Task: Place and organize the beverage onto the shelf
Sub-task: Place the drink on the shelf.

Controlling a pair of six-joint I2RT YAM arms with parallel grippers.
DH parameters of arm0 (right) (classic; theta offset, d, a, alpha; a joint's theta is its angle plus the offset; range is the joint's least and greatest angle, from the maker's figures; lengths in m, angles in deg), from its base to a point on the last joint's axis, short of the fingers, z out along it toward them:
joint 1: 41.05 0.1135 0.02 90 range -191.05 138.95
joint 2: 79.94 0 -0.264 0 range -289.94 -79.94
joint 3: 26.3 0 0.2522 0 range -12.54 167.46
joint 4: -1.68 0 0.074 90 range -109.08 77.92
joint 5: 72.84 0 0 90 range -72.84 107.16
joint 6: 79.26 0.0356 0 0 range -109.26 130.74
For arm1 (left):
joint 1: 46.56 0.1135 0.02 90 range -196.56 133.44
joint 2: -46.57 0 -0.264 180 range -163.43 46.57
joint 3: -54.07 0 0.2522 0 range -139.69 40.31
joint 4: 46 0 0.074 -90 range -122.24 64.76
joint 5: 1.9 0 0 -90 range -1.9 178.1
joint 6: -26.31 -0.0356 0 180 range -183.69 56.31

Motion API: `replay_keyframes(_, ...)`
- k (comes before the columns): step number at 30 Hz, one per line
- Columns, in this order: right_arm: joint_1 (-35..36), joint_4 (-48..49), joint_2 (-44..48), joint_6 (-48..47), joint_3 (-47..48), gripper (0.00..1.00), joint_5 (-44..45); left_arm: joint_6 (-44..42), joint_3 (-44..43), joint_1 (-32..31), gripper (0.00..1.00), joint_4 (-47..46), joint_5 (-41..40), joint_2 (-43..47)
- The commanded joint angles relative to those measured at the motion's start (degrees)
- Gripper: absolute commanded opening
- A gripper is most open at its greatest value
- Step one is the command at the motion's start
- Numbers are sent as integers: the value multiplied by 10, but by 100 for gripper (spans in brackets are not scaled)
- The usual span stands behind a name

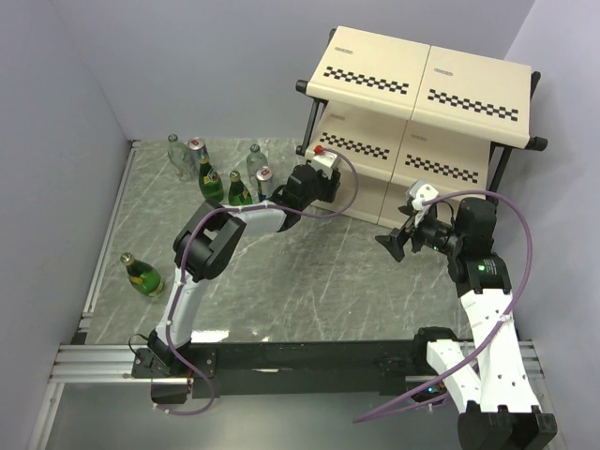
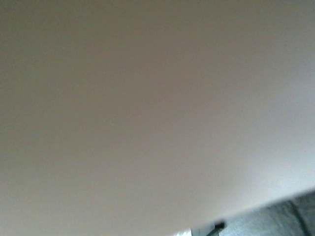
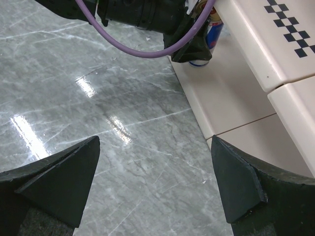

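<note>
From above, the shelf (image 1: pixel 375 66) stands at the far right corner of the worktop (image 1: pixel 309 281). The left gripper (image 1: pixel 319 183) reaches in at the shelf's left end, low down, probably so a drink can go in under the upper boards. The other drinks (image 1: pixel 225 173) stand bunched near the far left corner, and one green bottle (image 1: pixel 142 275) stands upright by the left edge, so most of the sorting looks undone. The right gripper (image 1: pixel 401 242) hangs in front of the shelf, apart from it, likely keeping clear of its partner. The left wrist view is filled by a blurred beige board of the shelf (image 2: pixel 147 98) very close to the lens, with only a sliver of marble at the lower right and no fingers to be seen. In the right wrist view, the right gripper (image 3: pixel 155 147) is spread wide and empty over bare marble. Beyond it the left gripper (image 3: pixel 197 46) appears clamped on a slim can (image 3: pixel 212 34), which stands upright on the lowest board of the shelf (image 3: pixel 236 93), near its left end.
</note>
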Motion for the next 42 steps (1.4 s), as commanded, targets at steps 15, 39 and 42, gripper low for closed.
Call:
replay_keyframes(15,-6,9,10,-3,22,100,-8,32,-1,3,59,15,-15,-2)
replay_keyframes(39,-10,9,14,-3,22,100,-9,31,12,3,69,12,-17,6)
replay_keyframes(42,-11,9,14,-3,22,100,-8,30,14,3,69,11,-17,7)
